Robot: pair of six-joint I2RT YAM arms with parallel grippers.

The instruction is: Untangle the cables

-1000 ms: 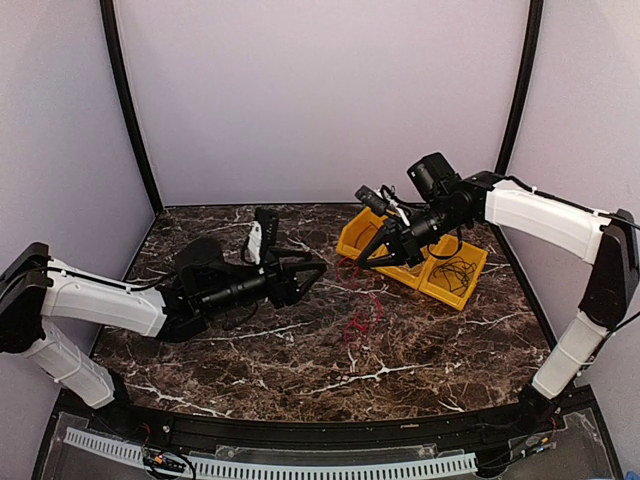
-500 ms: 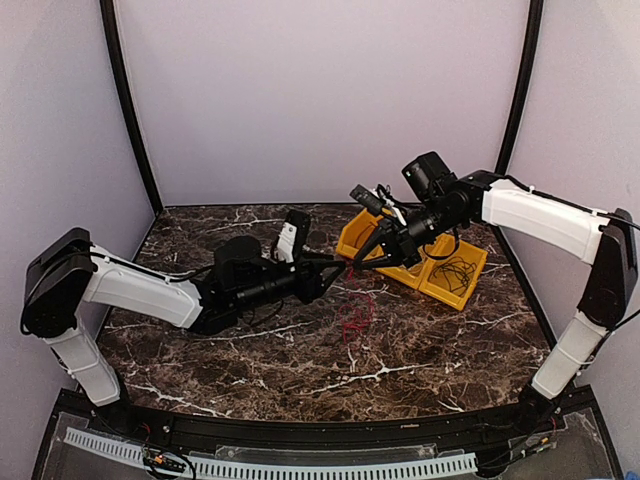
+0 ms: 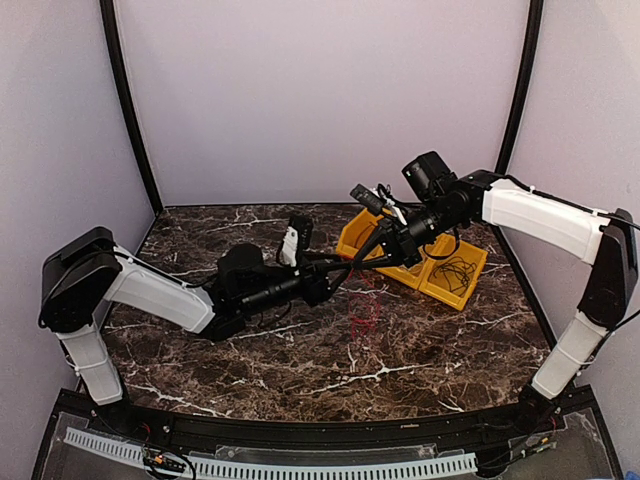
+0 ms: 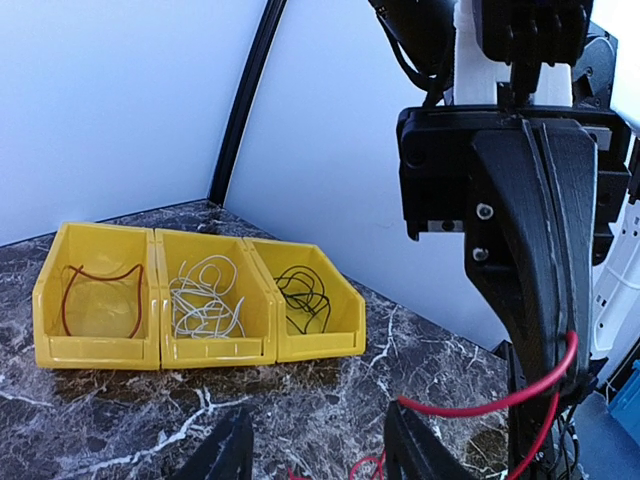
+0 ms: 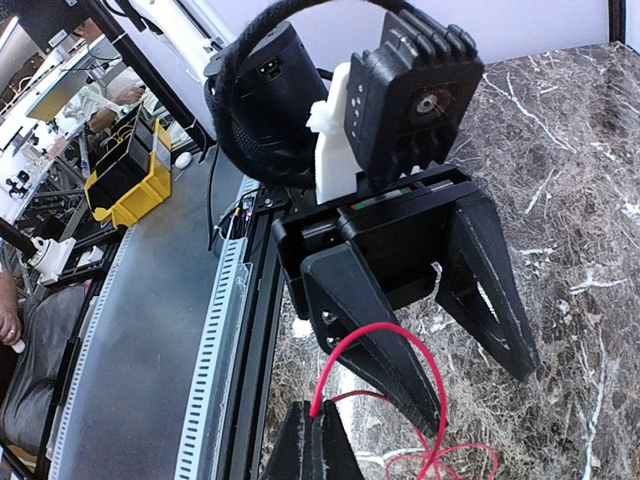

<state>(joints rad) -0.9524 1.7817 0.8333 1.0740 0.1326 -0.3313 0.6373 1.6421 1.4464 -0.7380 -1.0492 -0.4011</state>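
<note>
Stretching over the dark marbled surface (image 3: 300,360), the left arm (image 3: 160,295) and right arm (image 3: 540,215) met nose to nose above it, apparently so that one could anchor a strand while the other worked it free. Beyond them stood a row of yellow bins (image 4: 200,345), seemingly one per colour. A red loop (image 4: 66,300) lay in the first, a white cable (image 4: 205,300) in the middle and a black cable (image 4: 300,295) in the last. The left pincer (image 5: 470,395) gaped wide and gripped nothing. The right pincer (image 5: 315,440) was clamped tight on the red cable (image 4: 480,408), pinching it at the fingertips. From that pinch the red cable arched up and appeared hooked over one finger of the left pincer rather than lying between its jaws. It then dropped to a loose tangle on the surface just below the two pincers. By the look of it, the strand was lifted into the air so that its loops could fall apart.
</note>
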